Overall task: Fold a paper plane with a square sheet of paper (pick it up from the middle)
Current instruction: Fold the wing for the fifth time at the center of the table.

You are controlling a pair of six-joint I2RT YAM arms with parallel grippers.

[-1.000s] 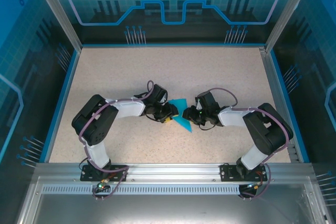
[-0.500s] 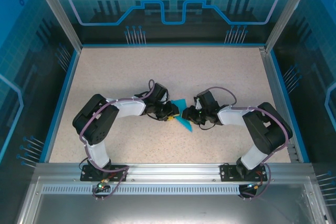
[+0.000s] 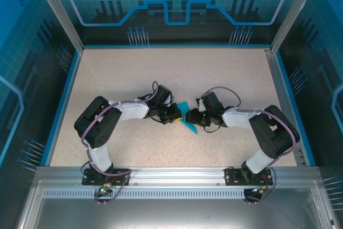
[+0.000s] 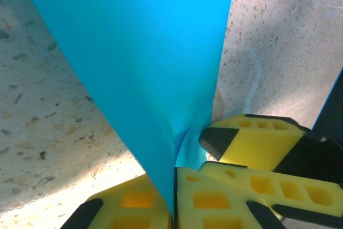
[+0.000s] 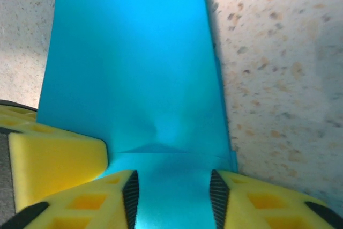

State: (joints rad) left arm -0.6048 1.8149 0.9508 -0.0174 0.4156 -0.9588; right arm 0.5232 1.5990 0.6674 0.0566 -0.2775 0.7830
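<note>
Overhead: folded teal-blue paper (image 3: 189,125) just below centre of frame, over the speckled table (image 3: 161,73), between the tips of the two arms. Left arm (image 3: 131,110) comes in from the left, right arm (image 3: 236,116) from the right; both tips meet the paper

Left wrist view: left jaws closed on the paper. Yellow pads (image 4: 134,205) are pressed together at bottom centre with the sheet pinched between them. From the pinch the paper widens across upper left and centre of frame, and it buckles slightly right at the grip

Right wrist view: right jaws stand apart at the bottom edge, paper lying across the gap between the black-lined pads (image 5: 257,202). Shallow crease just above the gap. Cannot tell whether the pads press its edges. Speckled table shows at right of frame
</note>
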